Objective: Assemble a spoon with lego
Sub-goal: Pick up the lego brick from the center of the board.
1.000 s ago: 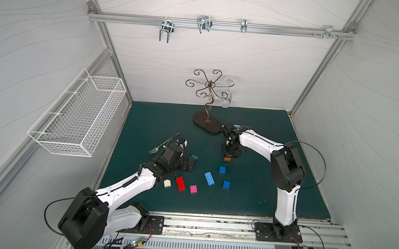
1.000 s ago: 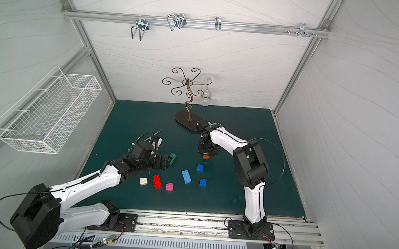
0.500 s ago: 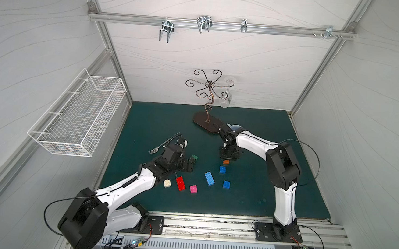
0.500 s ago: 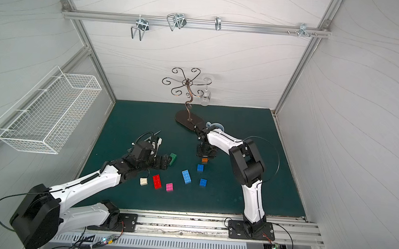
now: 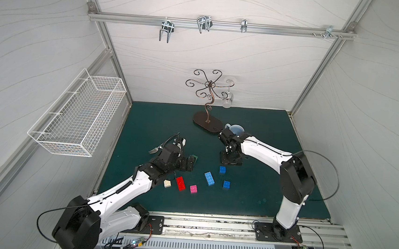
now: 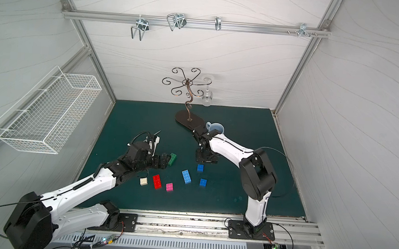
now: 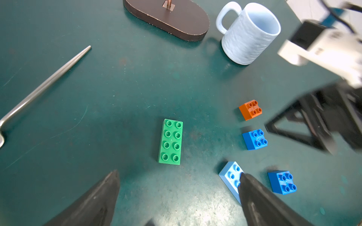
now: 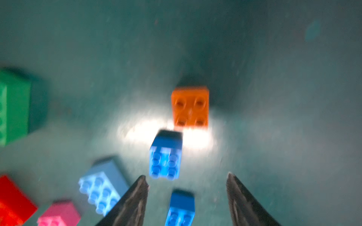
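Nothing is joined yet. At left the basket point(image 5: 72, 120) looks empty. The left gripper point(image 7: 178, 173) gapes, empty, by the green brick point(image 7: 170, 141). Loose on the mat point(image 5: 262, 183), lower centre, lie the white point(image 5: 167, 183), red point(image 5: 180, 183), pink point(image 5: 193, 189), light blue point(image 5: 209, 178) and two blue point(image 5: 222, 169) point(image 5: 226, 184) bricks. The right gripper point(image 8: 186, 174), jaws apart and empty, hangs near the orange brick point(image 7: 250, 109). The mug point(image 7: 242, 45) is empty.

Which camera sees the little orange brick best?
The left wrist view: the orange brick is sharp there, studs up. The right wrist view shows it too, but blurred. In both top views the right gripper covers it.
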You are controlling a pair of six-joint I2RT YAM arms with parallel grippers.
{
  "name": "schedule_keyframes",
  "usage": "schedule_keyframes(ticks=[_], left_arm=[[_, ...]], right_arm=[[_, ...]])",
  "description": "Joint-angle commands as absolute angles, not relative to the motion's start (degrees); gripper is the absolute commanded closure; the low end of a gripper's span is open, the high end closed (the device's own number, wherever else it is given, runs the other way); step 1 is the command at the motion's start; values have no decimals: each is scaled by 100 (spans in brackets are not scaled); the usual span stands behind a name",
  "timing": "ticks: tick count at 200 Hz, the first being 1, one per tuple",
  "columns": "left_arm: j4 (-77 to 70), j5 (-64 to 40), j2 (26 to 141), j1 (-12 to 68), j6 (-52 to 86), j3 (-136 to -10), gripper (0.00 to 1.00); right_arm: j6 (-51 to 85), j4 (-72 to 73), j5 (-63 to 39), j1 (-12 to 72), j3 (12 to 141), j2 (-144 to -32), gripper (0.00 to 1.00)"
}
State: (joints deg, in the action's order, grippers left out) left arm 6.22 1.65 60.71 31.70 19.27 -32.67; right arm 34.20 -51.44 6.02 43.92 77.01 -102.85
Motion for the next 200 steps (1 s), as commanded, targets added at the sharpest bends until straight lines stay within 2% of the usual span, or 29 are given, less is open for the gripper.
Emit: schedule_keyframes(ticks=[1,34,97,152,200], left_arm=[[563,154,5972,3244,2030,-3217,0],[570,185,5941,3327,2081,-3147,0],[669,202,5971,3357,2058,-3147,0],[677,198,6067,3367,2032,-3155,0],[664,186,6150,3366,2014,-3189,0]], right_arm=[[3946,-5362,470,4697,7228,-9941,33],[4253,-5121,261,5048,6820,-9899,34],[4314,-5174,57,5072,6688,-10295,36],[4282,-5129,-10,5078,6651,-10363,57],[4232,-5144,-35,5038,6652,-10385,67]])
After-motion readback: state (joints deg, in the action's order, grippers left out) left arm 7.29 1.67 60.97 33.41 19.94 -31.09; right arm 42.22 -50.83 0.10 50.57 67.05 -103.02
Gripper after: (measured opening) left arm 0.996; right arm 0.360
